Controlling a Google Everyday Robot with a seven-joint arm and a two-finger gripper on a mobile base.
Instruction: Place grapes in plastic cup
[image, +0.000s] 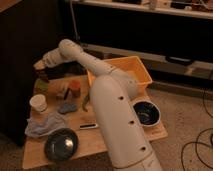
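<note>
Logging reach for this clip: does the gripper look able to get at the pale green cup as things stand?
Probably yes. The gripper hangs at the table's far left corner, just above the pale green cup, with nothing visible between them.

The gripper hangs over the bench's far left corner, hemmed by the dark wall on its left. Below and beside it crowd the plastic cup, an orange container and a white cup. Bare bench shows near the front edge, between the dark bowl and the arm.
</note>
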